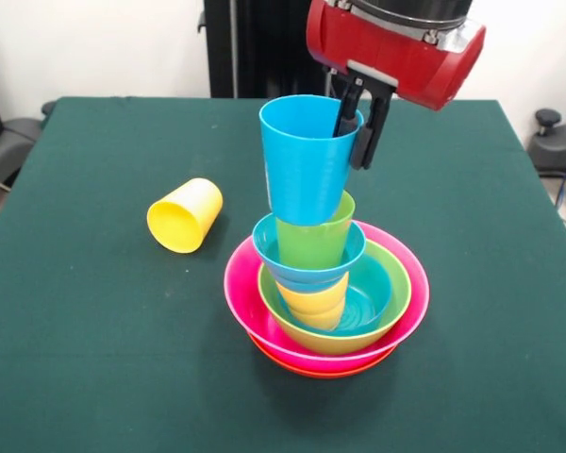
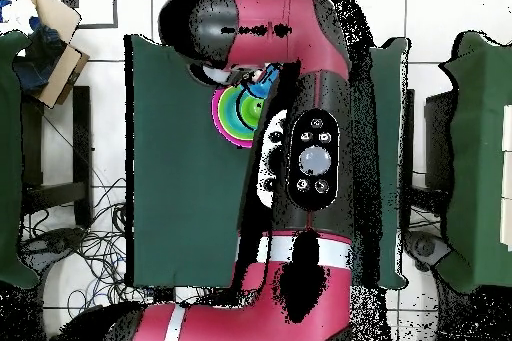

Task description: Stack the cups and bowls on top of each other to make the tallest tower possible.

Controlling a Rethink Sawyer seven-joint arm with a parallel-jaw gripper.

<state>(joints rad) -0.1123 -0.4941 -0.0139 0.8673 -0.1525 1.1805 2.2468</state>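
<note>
The tower stands right of the table's middle: a wide orange bowl [image 1: 321, 366] at the bottom, then a pink bowl [image 1: 241, 293] and a lime green bowl [image 1: 396, 302]. Inside the green bowl a yellow-orange cup [image 1: 313, 300] carries a small blue bowl [image 1: 269, 247], which holds a green cup [image 1: 313, 241]. A light blue cup [image 1: 302, 160] is held just above the tower, slightly tilted. My gripper [image 1: 356, 132] is shut on its right rim, one finger inside and one outside. A yellow cup [image 1: 184, 215] lies on its side to the left. In the overhead view the arm hides most of the tower [image 2: 235, 112].
The green table [image 1: 94, 340] ends well behind the tower at its far edge. Dark chairs stand off both sides of the table. In the overhead view a cardboard box [image 2: 45, 52] shows at the upper left edge.
</note>
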